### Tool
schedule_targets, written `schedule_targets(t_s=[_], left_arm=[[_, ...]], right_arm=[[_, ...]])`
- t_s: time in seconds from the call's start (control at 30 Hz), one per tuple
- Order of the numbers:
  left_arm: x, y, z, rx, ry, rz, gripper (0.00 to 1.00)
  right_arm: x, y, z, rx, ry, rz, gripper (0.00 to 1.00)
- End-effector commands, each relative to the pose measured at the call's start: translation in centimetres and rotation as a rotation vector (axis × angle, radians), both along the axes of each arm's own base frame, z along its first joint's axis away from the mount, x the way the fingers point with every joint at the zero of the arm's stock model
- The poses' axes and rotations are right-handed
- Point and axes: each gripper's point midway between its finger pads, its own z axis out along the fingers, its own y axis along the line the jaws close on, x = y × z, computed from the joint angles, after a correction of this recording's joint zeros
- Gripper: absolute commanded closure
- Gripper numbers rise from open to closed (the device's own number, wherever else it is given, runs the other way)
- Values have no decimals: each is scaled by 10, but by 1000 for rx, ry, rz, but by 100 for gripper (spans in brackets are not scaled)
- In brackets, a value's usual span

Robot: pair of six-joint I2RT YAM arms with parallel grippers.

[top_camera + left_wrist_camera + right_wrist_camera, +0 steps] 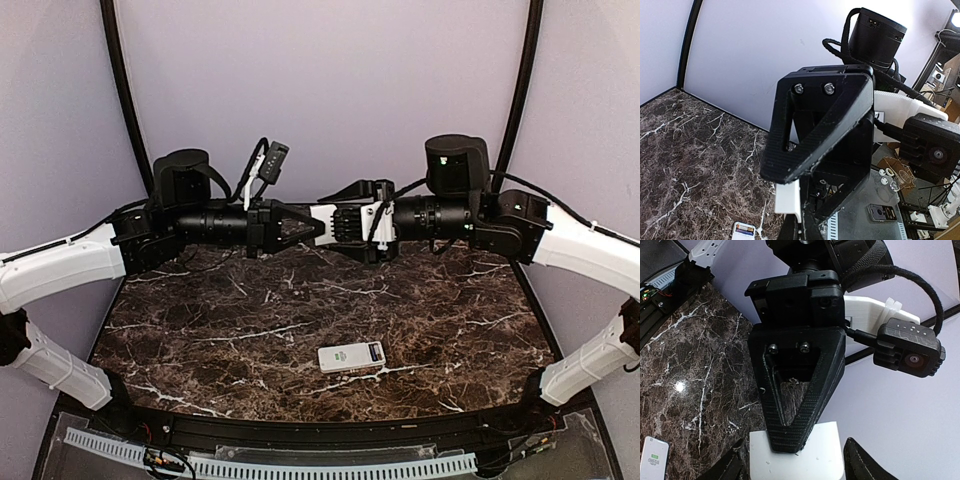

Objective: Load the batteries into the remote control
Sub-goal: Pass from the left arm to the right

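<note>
The dark marble table (200, 330) carries the remote control (352, 357).

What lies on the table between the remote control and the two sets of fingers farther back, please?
Only bare marble table, in the top view, from the remote control to below the left fingers and right fingers.
</note>
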Motion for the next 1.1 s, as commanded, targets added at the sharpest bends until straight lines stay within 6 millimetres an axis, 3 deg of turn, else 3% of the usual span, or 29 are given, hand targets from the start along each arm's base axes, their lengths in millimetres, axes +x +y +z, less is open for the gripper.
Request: schedule_targets(t_s=[0.0, 0.2, 0.47, 0.7, 0.9, 1.07], left_arm=[[-3, 2, 15, -27, -31, -17, 100], [-4, 2, 16, -30, -33, -22, 100], [-3, 2, 15, -28, -34, -21, 100], [-2, 2, 14, -25, -40, -16, 100], [-2, 3, 15, -26, -46, -16, 100], [-2, 3, 14, -24, -50, -17, 100]], right_arm=[[-3, 6, 13, 28, -15, 16, 39], [-3, 5, 11, 16, -14, 16, 48], [-3, 4, 10, 9, -21, 13, 52], [-2, 3, 9, 7, -20, 5, 64], [-2, 2, 10, 10, -23, 0, 67], [-2, 3, 9, 9, -21, 3, 78]])
